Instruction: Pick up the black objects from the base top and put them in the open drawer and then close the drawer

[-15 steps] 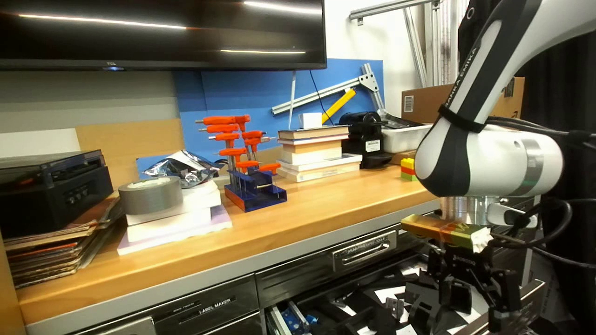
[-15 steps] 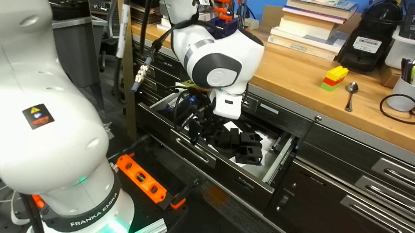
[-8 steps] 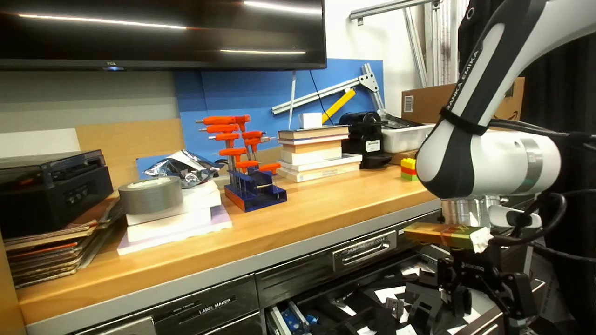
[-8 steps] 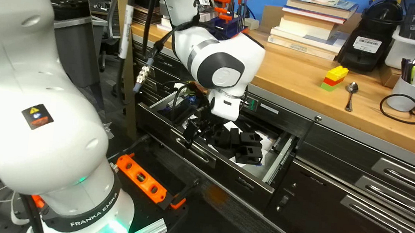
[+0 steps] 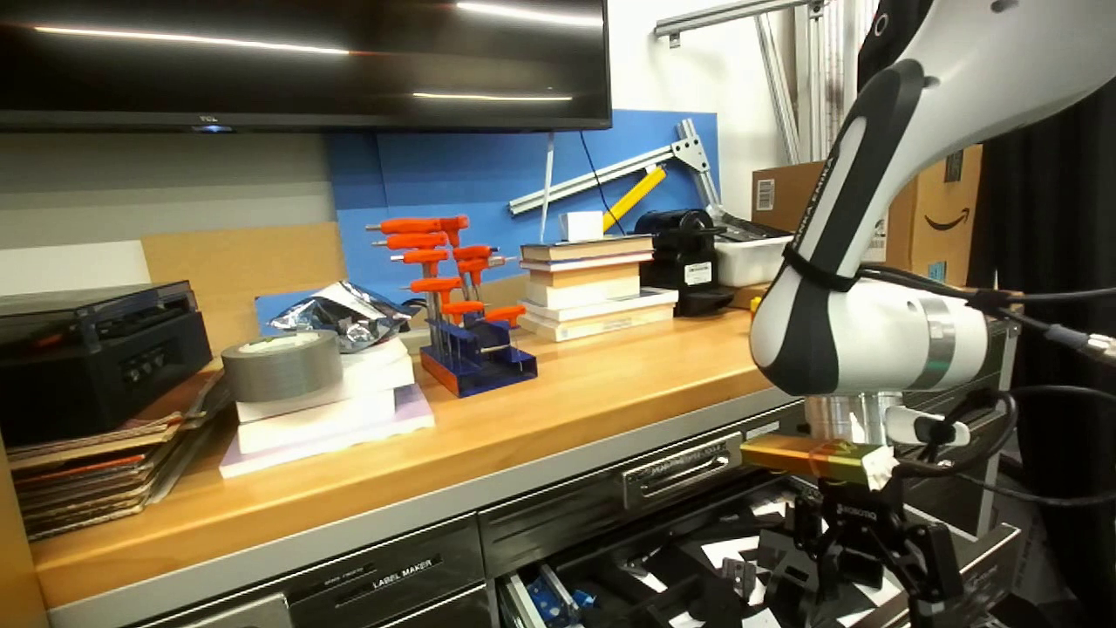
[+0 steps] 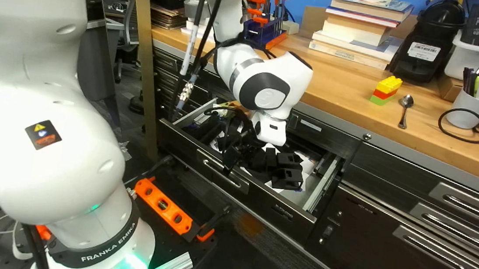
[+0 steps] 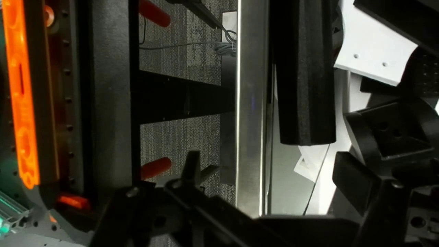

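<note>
The drawer stands open below the worktop. Several black objects lie inside it on white sheets, toward one end. In the wrist view a black part and a long black piece show inside the drawer. My gripper hangs fingers down over the drawer's front part, beside the black objects; it also shows in an exterior view. In the wrist view the gripper has its fingers wide apart with nothing between them. The drawer's front rim runs below, between the fingers.
The wooden worktop holds books, an orange-handled hex key stand, toy bricks, a spoon and a pen cup. An orange level lies on the black base board near the robot's foot.
My gripper has shifted a little down over the drawer: lower in both cameras' frames. The drawer and the black objects in it look unmoved.
</note>
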Robot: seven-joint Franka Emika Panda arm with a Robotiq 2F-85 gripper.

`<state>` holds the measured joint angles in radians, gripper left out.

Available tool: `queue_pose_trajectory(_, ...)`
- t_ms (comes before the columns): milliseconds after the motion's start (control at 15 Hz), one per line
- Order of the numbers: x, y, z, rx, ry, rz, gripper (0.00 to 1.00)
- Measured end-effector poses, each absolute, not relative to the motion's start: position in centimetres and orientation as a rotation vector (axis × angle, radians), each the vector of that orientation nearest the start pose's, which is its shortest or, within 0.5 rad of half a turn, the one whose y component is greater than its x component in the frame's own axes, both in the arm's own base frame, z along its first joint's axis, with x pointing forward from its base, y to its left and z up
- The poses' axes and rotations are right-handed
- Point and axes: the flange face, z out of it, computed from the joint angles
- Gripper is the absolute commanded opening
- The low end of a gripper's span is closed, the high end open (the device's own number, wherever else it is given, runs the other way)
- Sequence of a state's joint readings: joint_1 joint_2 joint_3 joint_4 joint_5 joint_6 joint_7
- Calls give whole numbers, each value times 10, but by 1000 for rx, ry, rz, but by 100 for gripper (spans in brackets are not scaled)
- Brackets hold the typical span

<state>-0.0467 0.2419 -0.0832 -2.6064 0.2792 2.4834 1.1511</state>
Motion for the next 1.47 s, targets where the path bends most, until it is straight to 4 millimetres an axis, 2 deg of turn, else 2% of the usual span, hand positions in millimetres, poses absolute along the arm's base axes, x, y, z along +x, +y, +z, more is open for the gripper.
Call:
queue_pose_trajectory(467,401,-64,124,-2262,2089,492,100)
queue_pose_trajectory(867,423,-62,117,-2191,1946,286,100)
queue_pose_trajectory(1467,448,-58,119,-2168,1742,136,100)
